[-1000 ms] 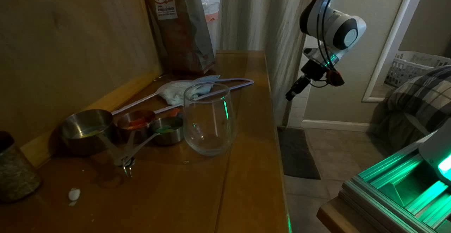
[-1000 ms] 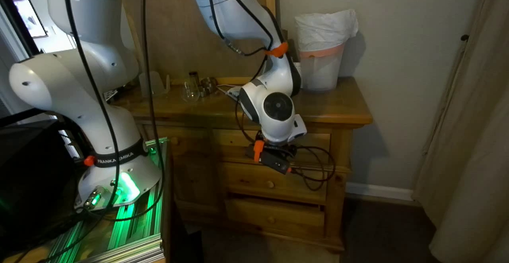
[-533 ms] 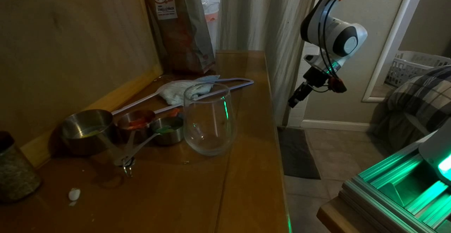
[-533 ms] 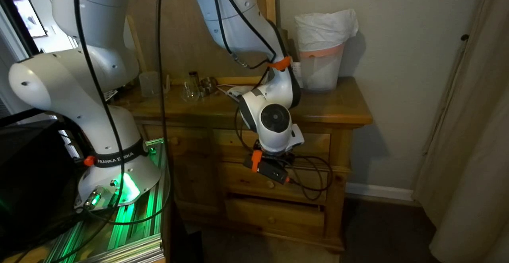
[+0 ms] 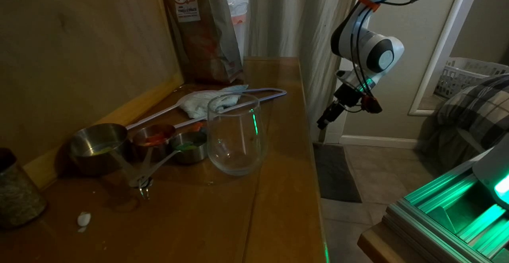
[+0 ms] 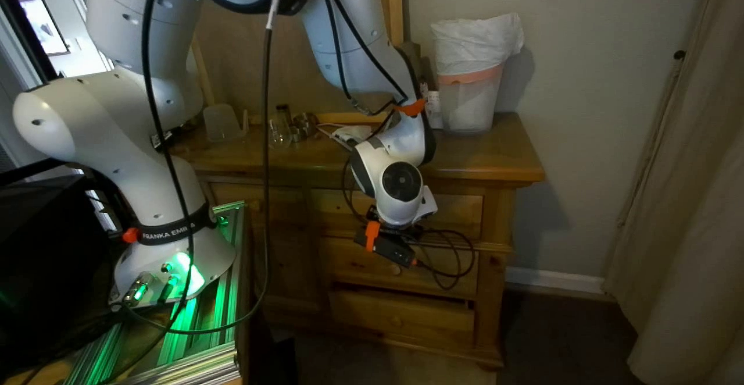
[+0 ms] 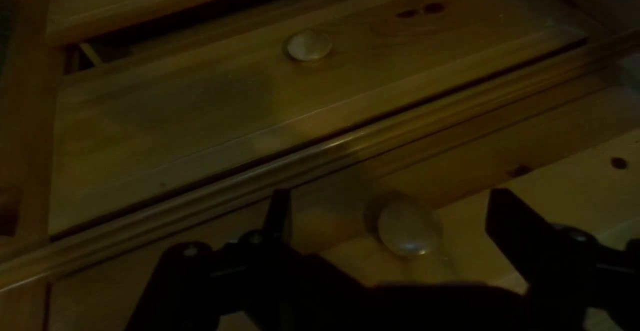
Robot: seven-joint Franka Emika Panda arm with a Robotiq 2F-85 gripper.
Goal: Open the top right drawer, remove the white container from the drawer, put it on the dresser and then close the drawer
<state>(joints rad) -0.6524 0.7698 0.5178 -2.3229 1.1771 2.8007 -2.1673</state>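
- The gripper (image 7: 390, 196) hung in front of the dresser (image 6: 482, 153), its fingers (image 7: 520, 236) wide apart.
- The top right drawer (image 6: 459, 209) sat just beneath the dresser's top.
- A stemless glass (image 5: 236, 147) stood on the dresser.

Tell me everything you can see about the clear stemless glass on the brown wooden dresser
The clear, rounded, stemless glass has smooth walls narrowing toward an open rim. It stands upright on the glossy brown wooden dresser and looks empty; one side glints green. A small, round, silvery metal measuring cup sits beside it; whether they touch is unclear.
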